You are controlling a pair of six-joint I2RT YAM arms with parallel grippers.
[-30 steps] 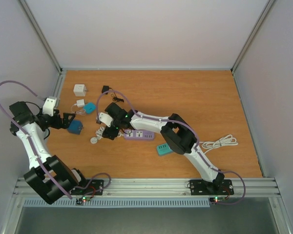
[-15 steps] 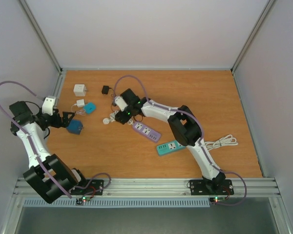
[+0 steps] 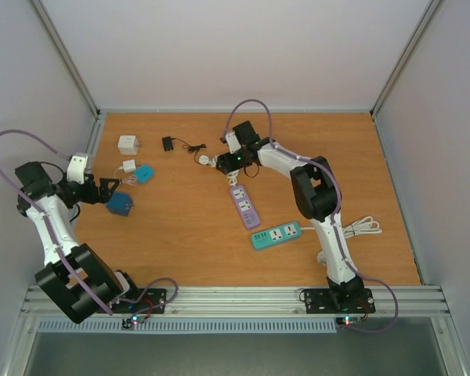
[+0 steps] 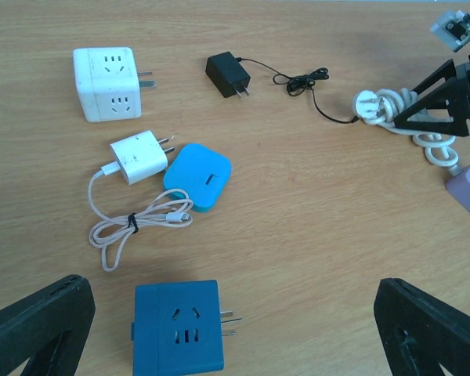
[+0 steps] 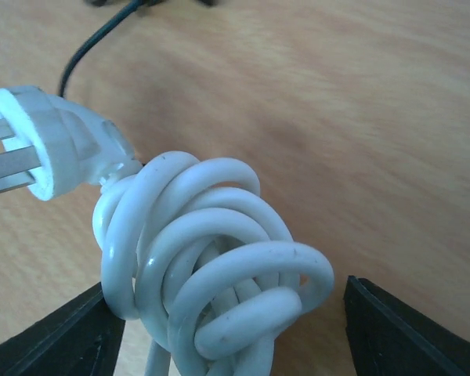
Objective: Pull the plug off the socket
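Note:
A white plug (image 5: 51, 145) with bare prongs ends a coiled white cable (image 5: 219, 258); the plug sits in no socket. My right gripper (image 5: 227, 294) is around the coil, at the back middle of the table (image 3: 223, 161). The cable runs to a purple power strip (image 3: 245, 205) lying on the table. My left gripper (image 4: 231, 291) is open wide. A blue cube socket (image 4: 178, 329) with prongs lies on the table between its fingers, untouched. That gripper is at the far left in the top view (image 3: 103, 192).
A white cube adaptor (image 4: 106, 73), a white charger with cable (image 4: 139, 157), a light-blue flat block (image 4: 197, 176) and a black adaptor (image 4: 225, 74) lie at back left. A teal power strip (image 3: 276, 234) and its white cable (image 3: 360, 227) lie right.
My right gripper swung from the left middle to the back middle with the white coil and plug, dragging and turning the purple strip. The left arm stayed put.

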